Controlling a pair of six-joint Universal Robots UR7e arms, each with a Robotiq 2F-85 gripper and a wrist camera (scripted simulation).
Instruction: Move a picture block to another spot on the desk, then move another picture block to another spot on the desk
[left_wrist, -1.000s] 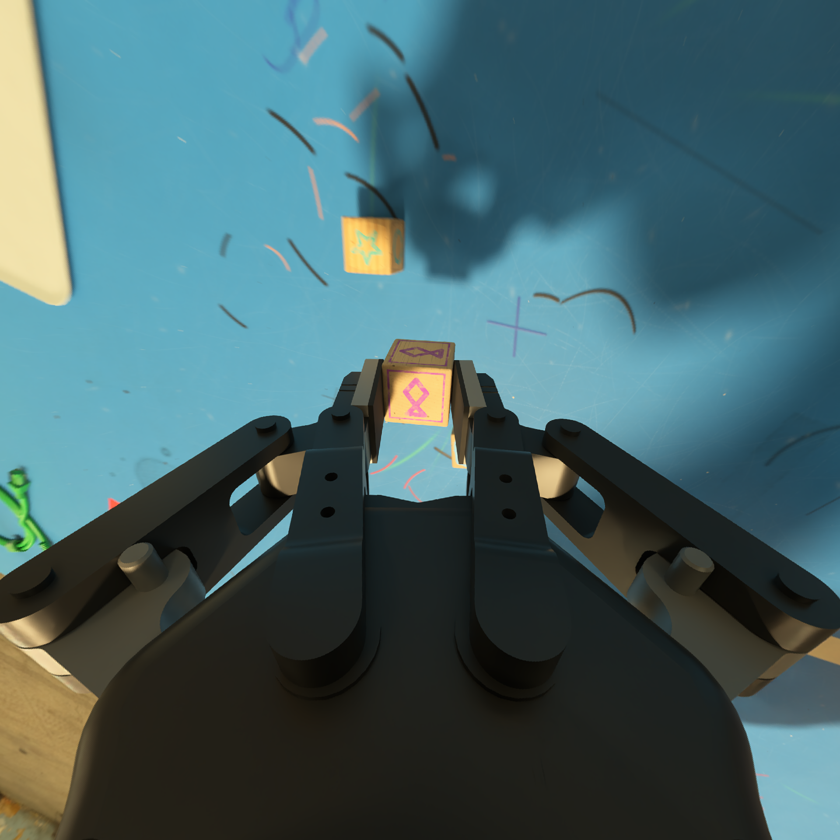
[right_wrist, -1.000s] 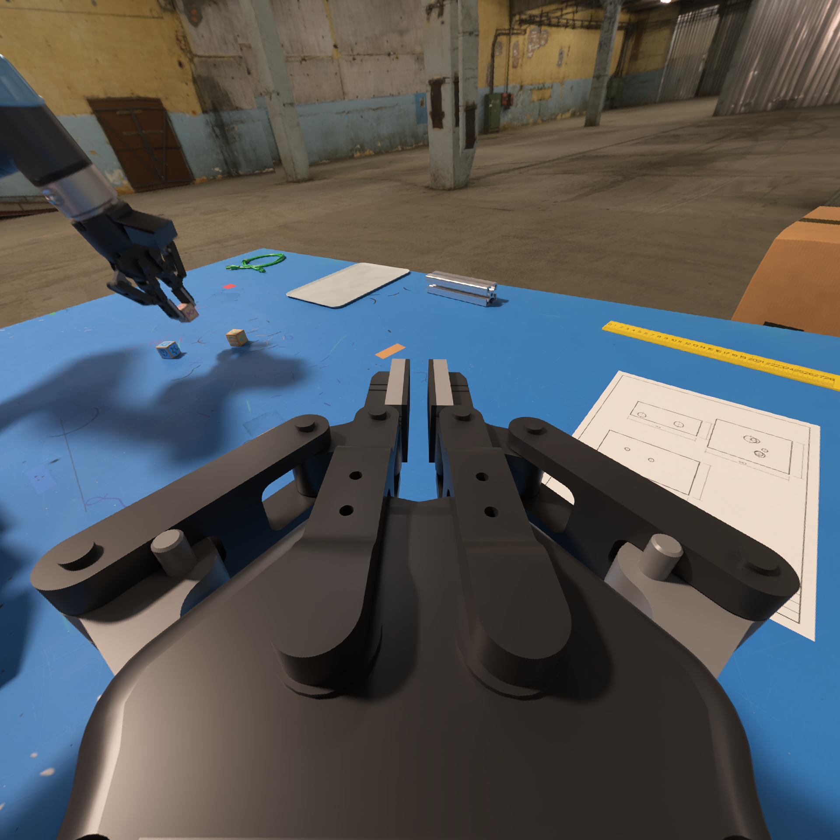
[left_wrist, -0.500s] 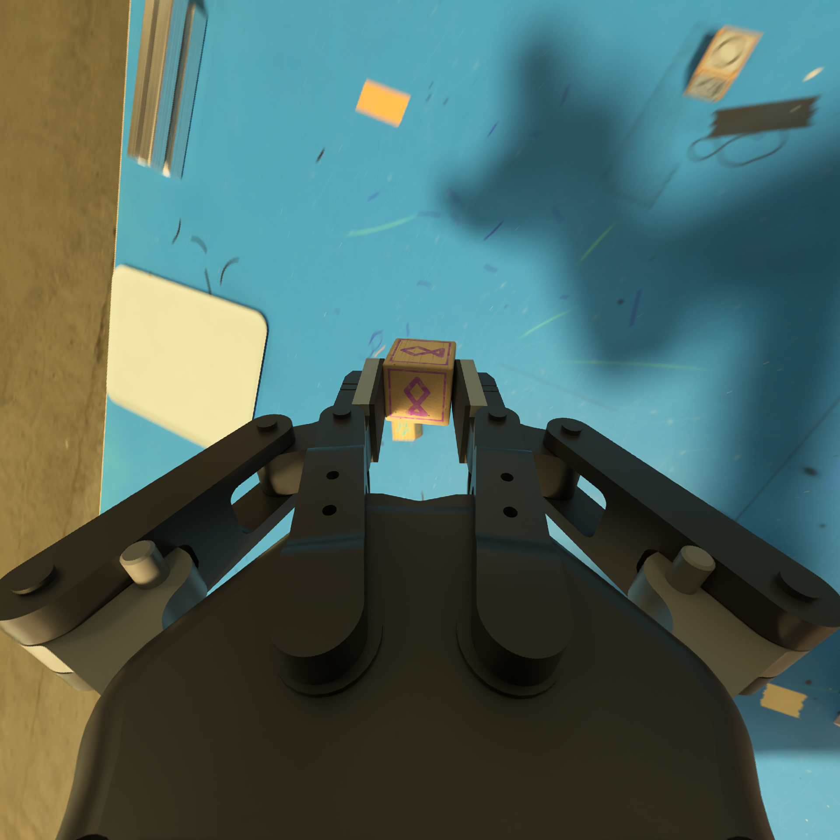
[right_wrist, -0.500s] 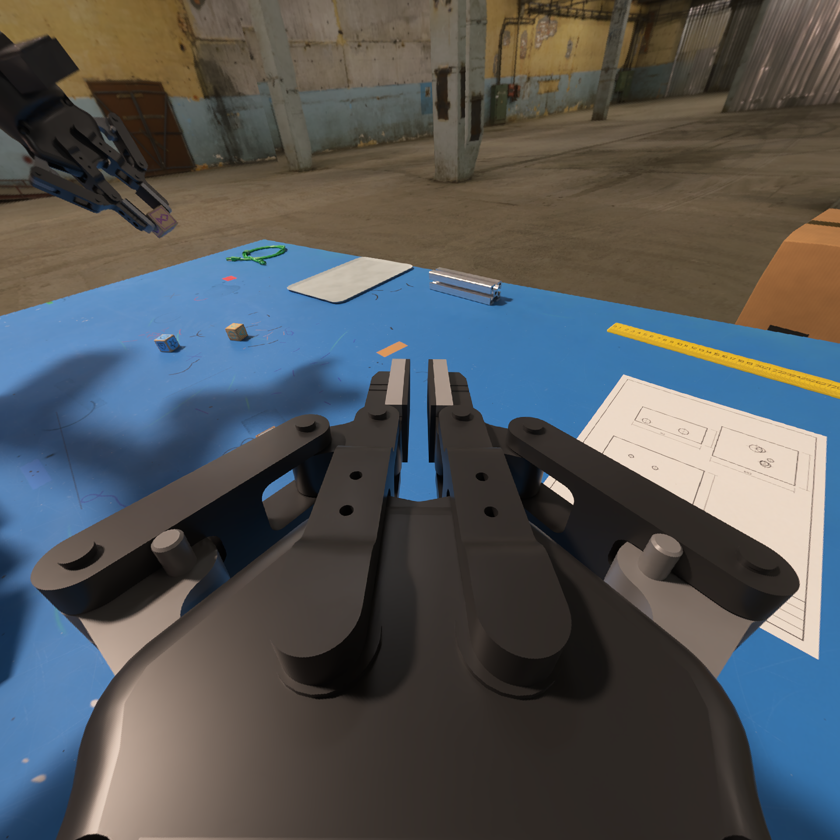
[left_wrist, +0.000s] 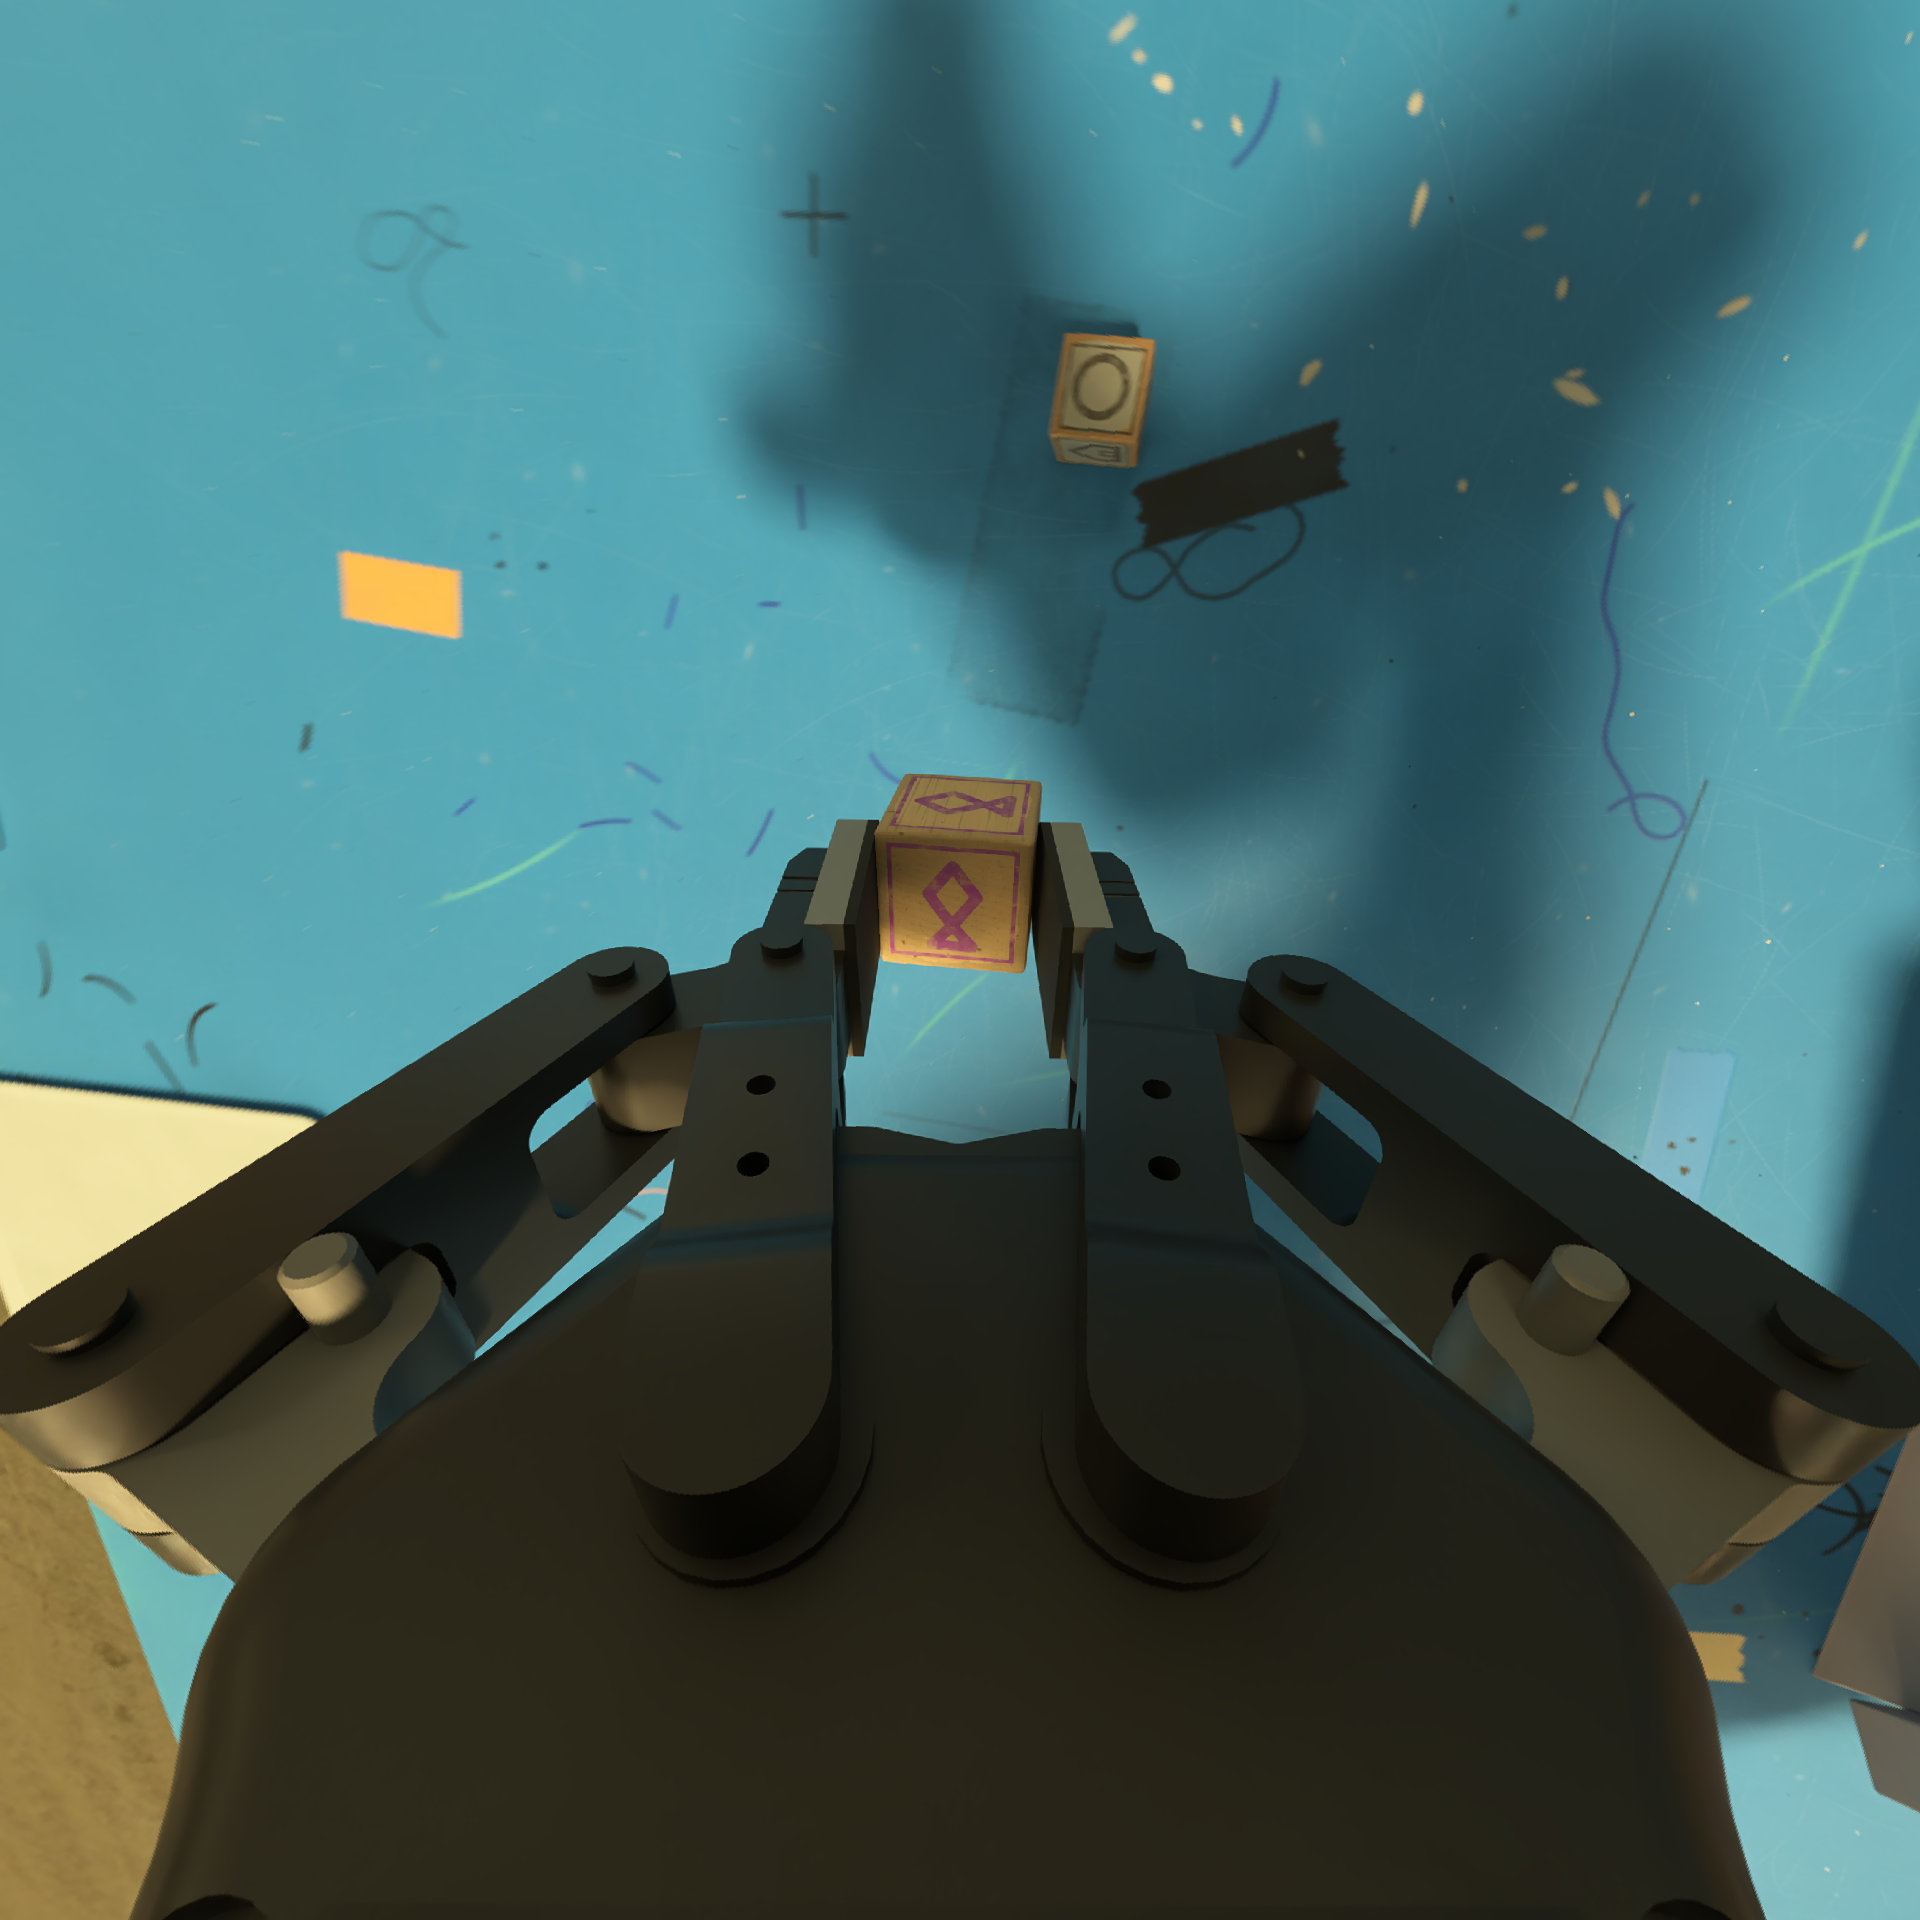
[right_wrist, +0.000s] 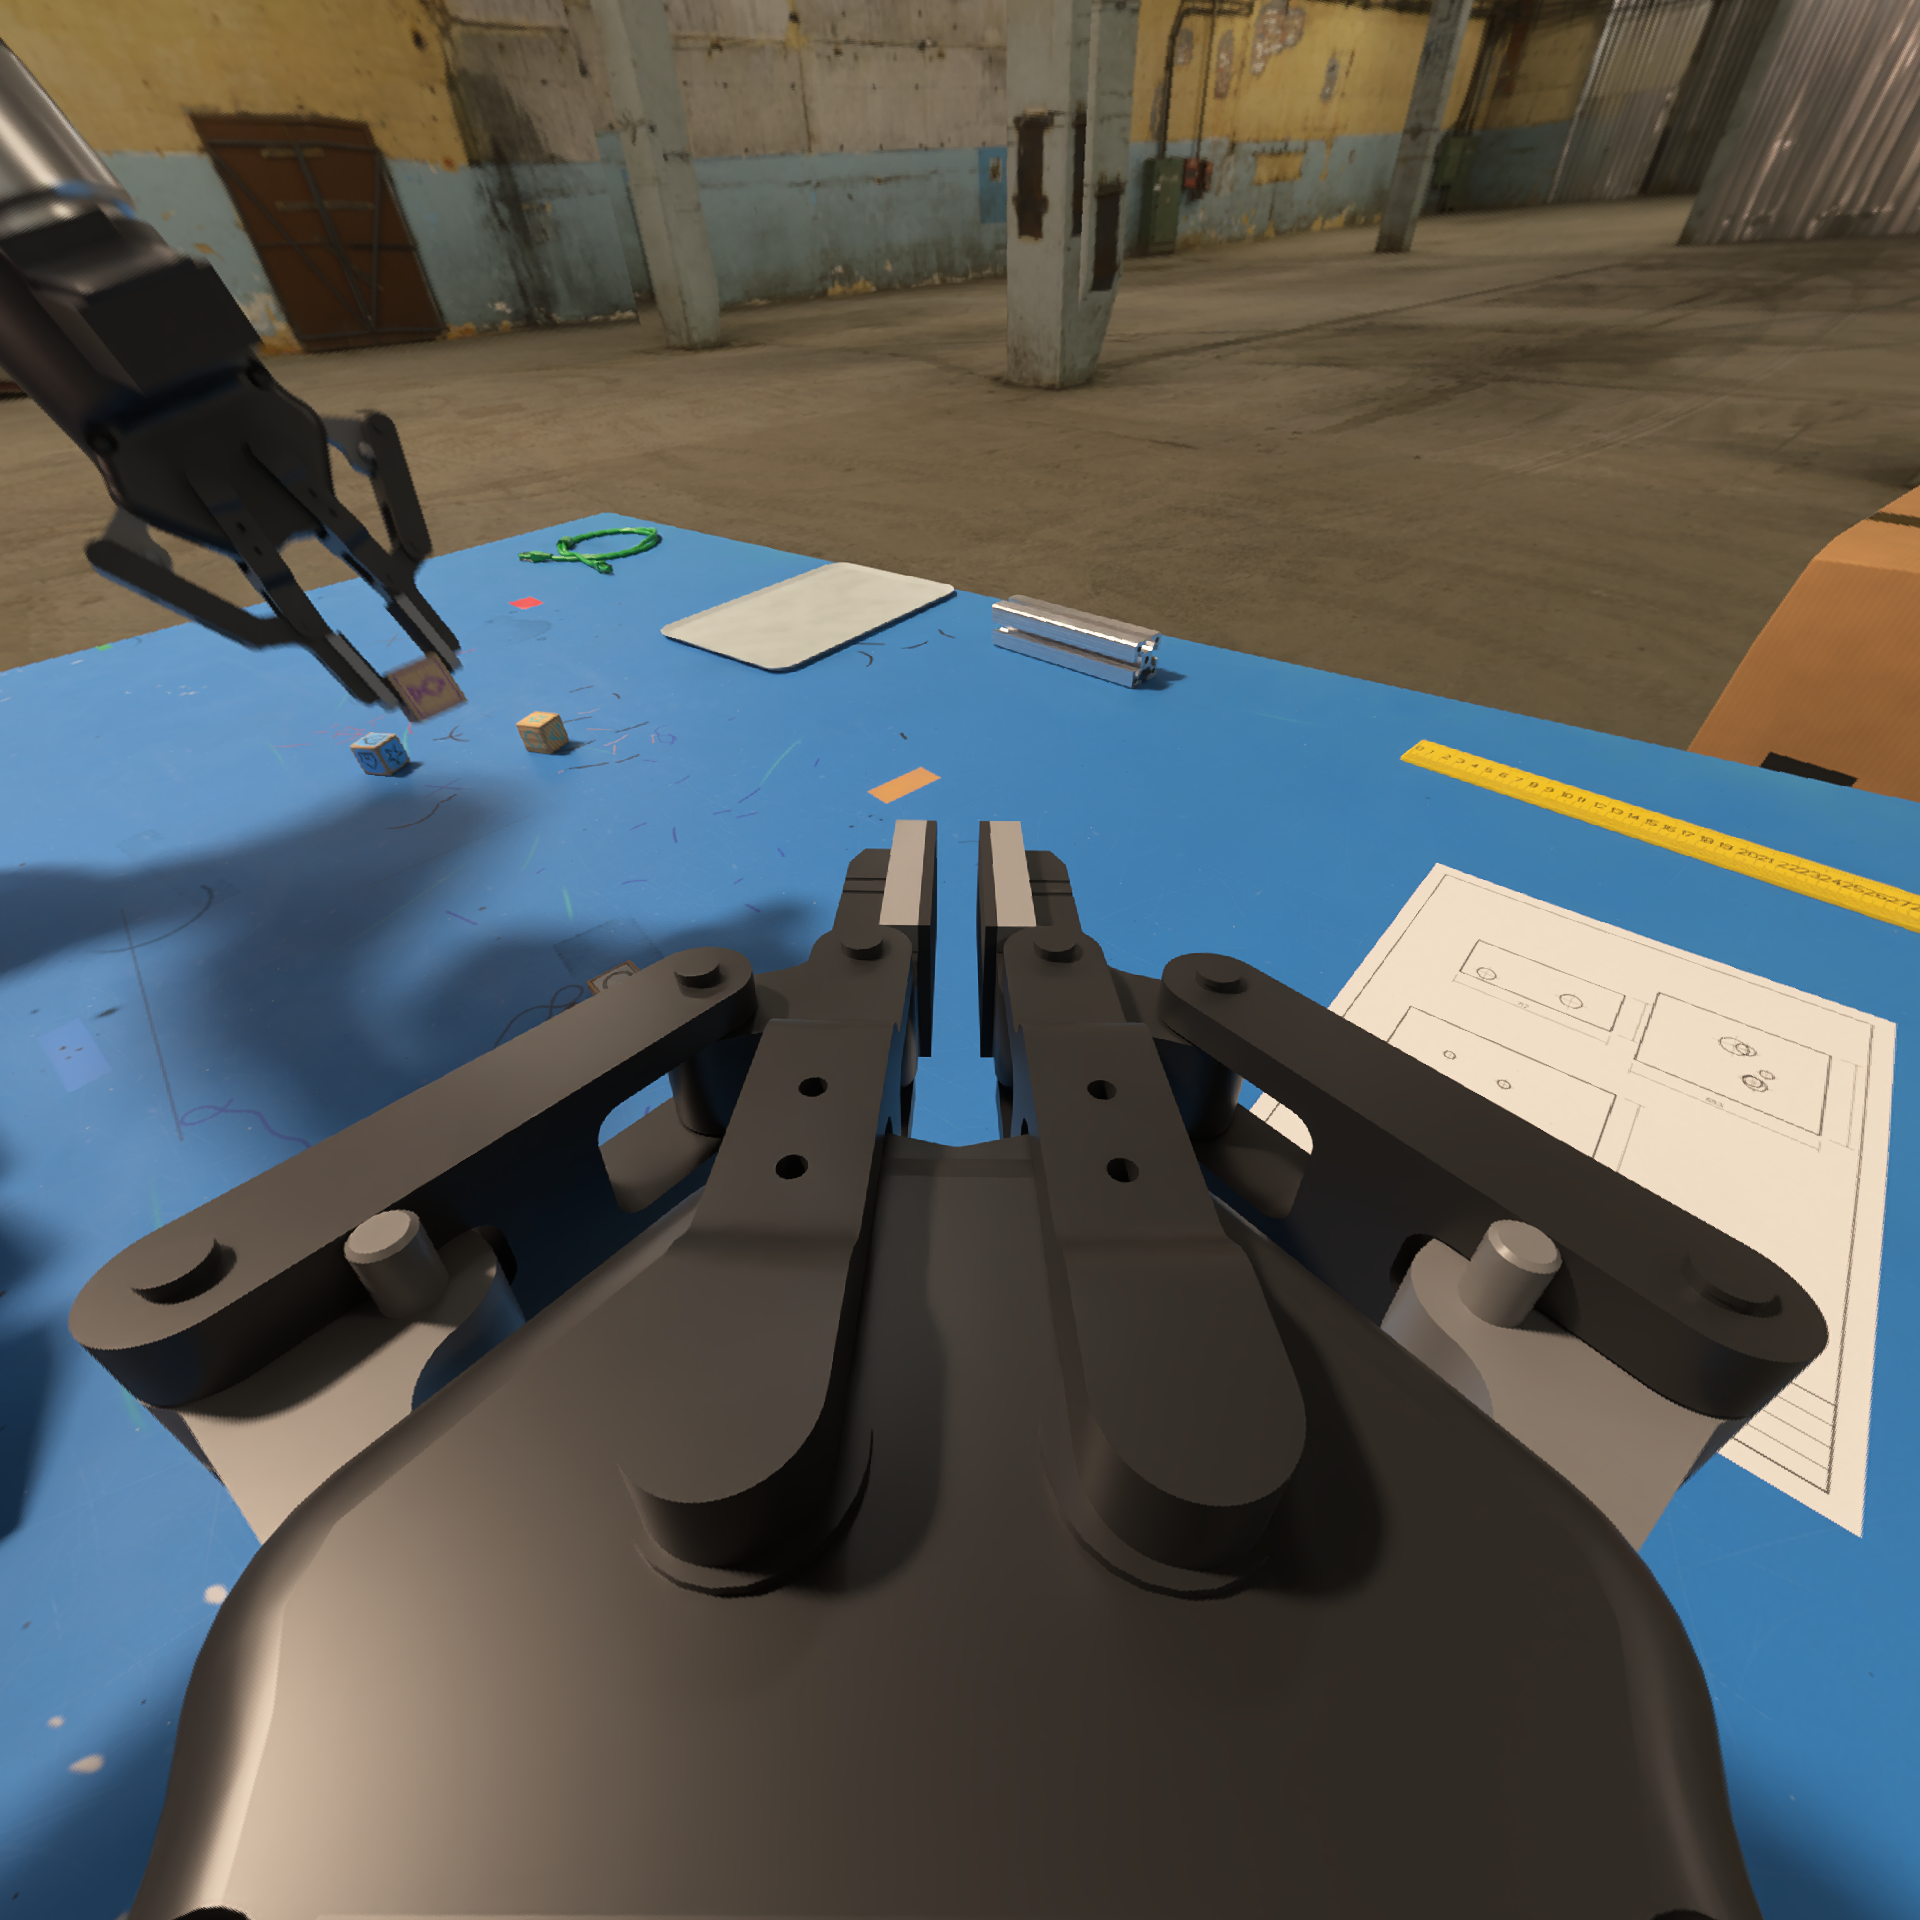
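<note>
My left gripper (left_wrist: 956, 847) is shut on a wooden picture block (left_wrist: 954, 906) with purple marks and holds it above the blue desk (left_wrist: 582, 395). A second block (left_wrist: 1101, 395) with a black ring lies ahead of it in shadow. In the right wrist view the left gripper (right_wrist: 416, 681) holds the purple block (right_wrist: 424, 688) just above the desk, near a blue block (right_wrist: 379, 752) and a wooden block (right_wrist: 542, 731). My right gripper (right_wrist: 956, 873) hovers over the desk, jaws nearly together with nothing between them. The ring block (right_wrist: 613, 979) peeks out behind its left linkage.
An orange tape patch (left_wrist: 400, 592), black tape (left_wrist: 1242, 483) and a cream plate (left_wrist: 104, 1143) are near the left gripper. At the far edge lie a green cord (right_wrist: 592, 545), the plate (right_wrist: 810, 613) and an aluminium bar (right_wrist: 1075, 642). A yellow ruler (right_wrist: 1662, 831), drawing sheet (right_wrist: 1662, 1091) and cardboard box (right_wrist: 1829, 665) are at the right.
The left gripper lifted the purple block high, then swung down and inward over the desk toward the ring block. It still grips the block. The right gripper has moved slightly.
</note>
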